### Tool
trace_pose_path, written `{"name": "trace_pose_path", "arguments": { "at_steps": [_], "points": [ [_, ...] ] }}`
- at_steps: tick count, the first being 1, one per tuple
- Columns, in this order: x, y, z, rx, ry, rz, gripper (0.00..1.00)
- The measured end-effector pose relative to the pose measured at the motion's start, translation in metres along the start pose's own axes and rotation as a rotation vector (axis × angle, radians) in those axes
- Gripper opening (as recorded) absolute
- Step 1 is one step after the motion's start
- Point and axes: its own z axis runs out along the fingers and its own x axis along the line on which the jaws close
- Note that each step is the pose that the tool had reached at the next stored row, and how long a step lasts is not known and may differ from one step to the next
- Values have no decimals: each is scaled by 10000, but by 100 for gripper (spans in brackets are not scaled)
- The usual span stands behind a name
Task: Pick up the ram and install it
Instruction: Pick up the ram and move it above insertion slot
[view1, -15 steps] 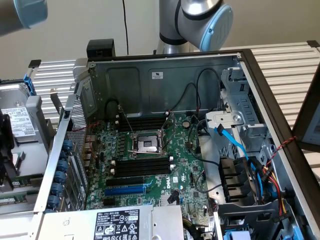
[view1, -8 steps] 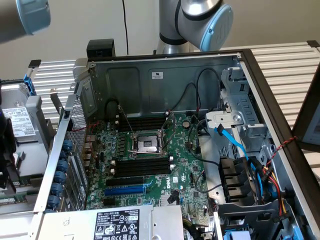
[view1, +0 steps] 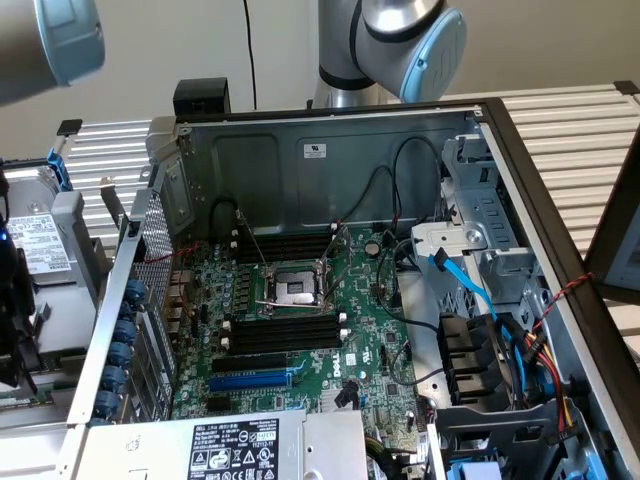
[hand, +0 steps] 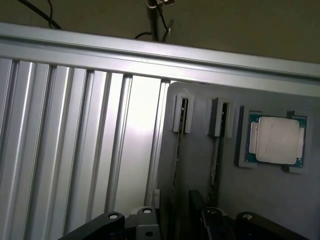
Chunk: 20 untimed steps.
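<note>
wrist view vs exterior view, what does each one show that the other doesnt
Wrist view: a grey holder with two thin sticks standing on edge, likely the ram, and a processor chip beside them. Exterior view: the open computer case, its motherboard, black memory slots and blue expansion slot. Both: the ribbed metal table.

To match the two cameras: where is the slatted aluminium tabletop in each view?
Exterior view: the slatted tabletop shows on both sides of the open computer case, at the exterior view's left and right.
Wrist view: the slatted tabletop runs beside the grey holder tray that carries the processor.
Shared landmark: the plain wall beyond the table's edge.
</note>
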Motion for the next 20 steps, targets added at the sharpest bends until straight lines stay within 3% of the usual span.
{"name": "trace_pose_path", "arguments": {
  "at_steps": [5, 15, 17, 18, 20],
  "points": [
    [0, -3, 73, 1, 2, -52, 36],
    [-1, -3, 84, 5, -11, 24, 36],
    [-1, -4, 93, 3, -17, 67, 34],
    [-1, -4, 98, 2, -23, 92, 27],
    [-2, -5, 110, 3, -35, 176, 27]
  ]
}}
